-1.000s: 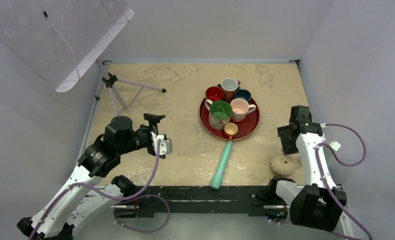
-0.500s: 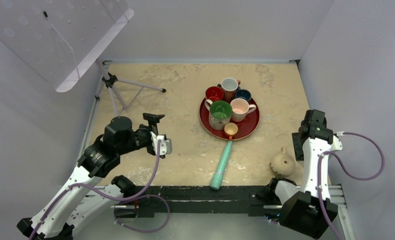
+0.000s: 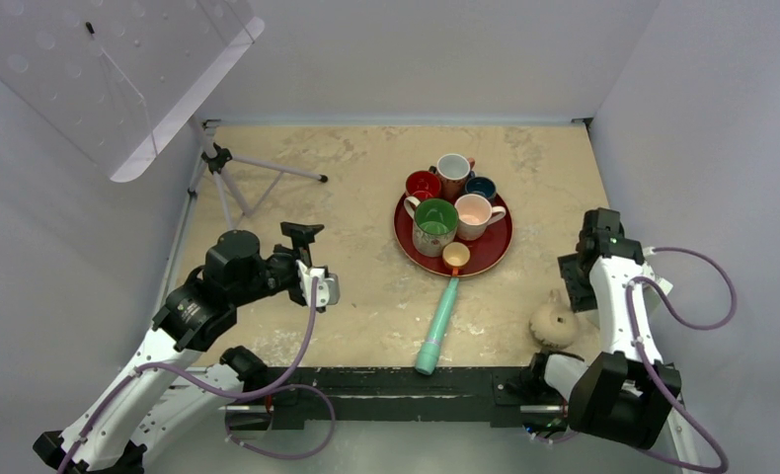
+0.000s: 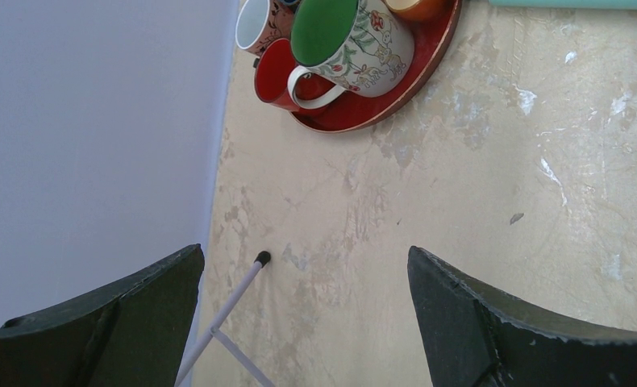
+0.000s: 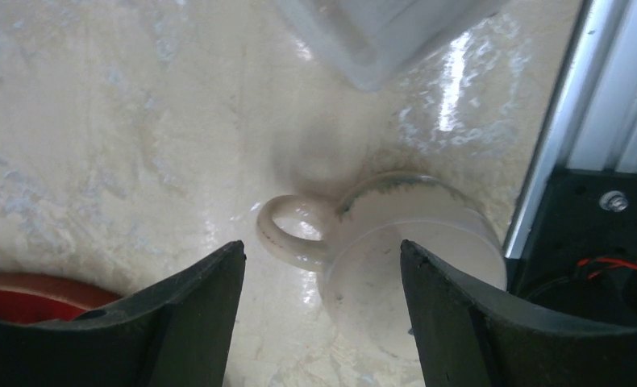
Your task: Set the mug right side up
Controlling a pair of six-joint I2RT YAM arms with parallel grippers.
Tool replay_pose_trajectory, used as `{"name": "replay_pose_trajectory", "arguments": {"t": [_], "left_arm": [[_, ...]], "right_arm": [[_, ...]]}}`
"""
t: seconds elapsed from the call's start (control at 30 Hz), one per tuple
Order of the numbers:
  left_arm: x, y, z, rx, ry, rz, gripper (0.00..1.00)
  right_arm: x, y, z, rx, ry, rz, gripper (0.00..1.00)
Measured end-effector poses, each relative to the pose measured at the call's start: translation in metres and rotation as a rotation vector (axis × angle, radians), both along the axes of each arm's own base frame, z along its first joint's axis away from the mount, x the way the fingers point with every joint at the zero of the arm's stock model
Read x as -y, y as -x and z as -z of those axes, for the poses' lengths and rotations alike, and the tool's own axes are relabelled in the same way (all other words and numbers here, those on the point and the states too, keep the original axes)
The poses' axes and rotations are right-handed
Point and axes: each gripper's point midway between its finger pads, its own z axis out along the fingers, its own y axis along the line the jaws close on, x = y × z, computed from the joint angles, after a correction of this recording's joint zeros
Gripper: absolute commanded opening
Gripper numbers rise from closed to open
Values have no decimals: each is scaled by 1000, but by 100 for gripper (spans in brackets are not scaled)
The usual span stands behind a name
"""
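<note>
Looking through the right wrist camera, you have the right gripper (image 5: 319,251) hanging over the mug (image 5: 416,250) with its two fingers spread wide apart and nothing between them but air. The mug's loop handle (image 5: 291,234) lies in the gap. The rounded body sits off toward one finger rather than centred.

From above, the mug (image 3: 554,322) is at the near right corner of the table (image 3: 366,178), well apart from the red tray (image 3: 403,247) of cups. It lies just to the near side of the right gripper (image 3: 576,284) and a touch to its left. Its handle points to the far side, toward the fingers. What faces the wrist camera looks like the flat base with its foot ring, so you should judge the mug to be mouth-down or close to it; its exact tilt cannot be told.

Your left gripper (image 4: 303,266) is also spread open and holds nothing. It is far off on the left side of the table, so the right arm is clearly the one to use.

The move turns on shifting the fingers nearer, off the handle, until they straddle the body.
</note>
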Motion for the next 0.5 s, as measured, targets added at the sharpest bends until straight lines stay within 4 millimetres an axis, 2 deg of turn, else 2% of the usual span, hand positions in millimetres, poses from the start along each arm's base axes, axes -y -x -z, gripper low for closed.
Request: {"name": "replay_pose_trajectory", "arguments": {"t": [0.13, 0.27, 0.4, 0.5], "left_arm": [[-1, -1, 0, 8, -7, -4, 100], [-2, -2, 0, 13, -11, -6, 100], [-2, -2, 0, 14, -12, -9, 100], [-2, -2, 0, 15, -12, -9, 100]], "right_arm": [[-43, -19, 6, 28, -127, -106, 73], [-62, -24, 8, 37, -201, -134, 73], [-65, -33, -4, 61, -195, -187, 72], [-56, -53, -26, 82, -117, -335, 72]]}}
